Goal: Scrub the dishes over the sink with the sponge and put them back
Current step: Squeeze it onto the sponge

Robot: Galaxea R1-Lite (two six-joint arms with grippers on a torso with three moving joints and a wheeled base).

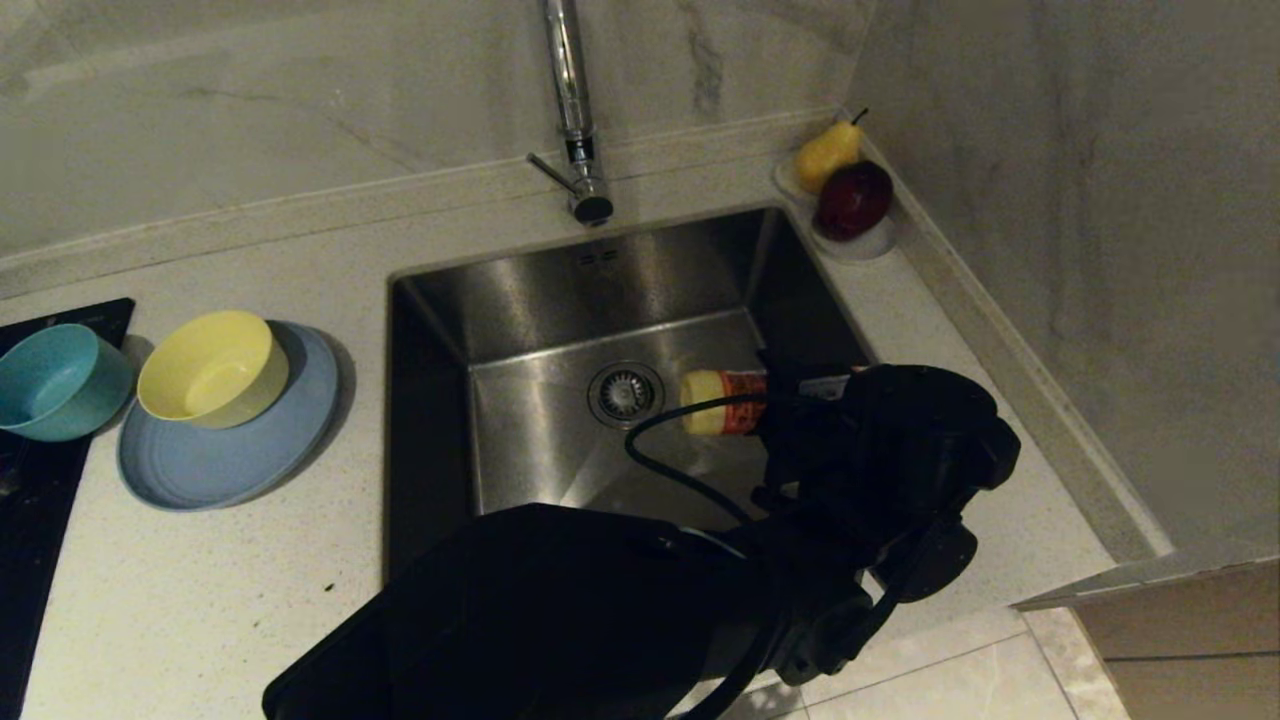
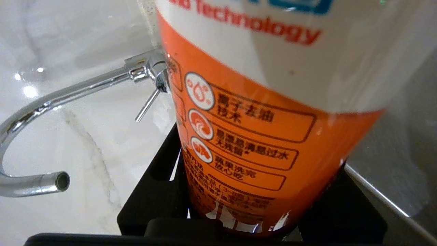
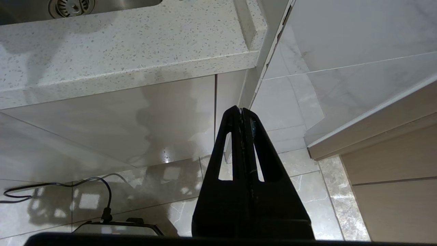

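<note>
My left gripper (image 1: 790,405) reaches over the right side of the sink (image 1: 540,290) and is shut on an orange-and-white detergent bottle (image 1: 725,402) with a yellow base. The bottle lies about level, base toward the drain (image 1: 626,392). In the left wrist view the bottle (image 2: 259,102) fills the space between the black fingers (image 2: 160,177). The pale yellow bowl (image 1: 212,368) sits on the light-blue plate (image 1: 230,470) left of the sink. The teal bowl (image 1: 55,382) is beside them. The sponge is out of view. My right gripper (image 3: 241,112) hangs shut in front of the counter edge.
A chrome tap (image 1: 570,110) rises behind the sink. A small white dish with a yellow pear (image 1: 828,152) and a red apple (image 1: 853,198) stands in the back right corner by the wall. A black cooktop (image 1: 40,480) lies at the far left.
</note>
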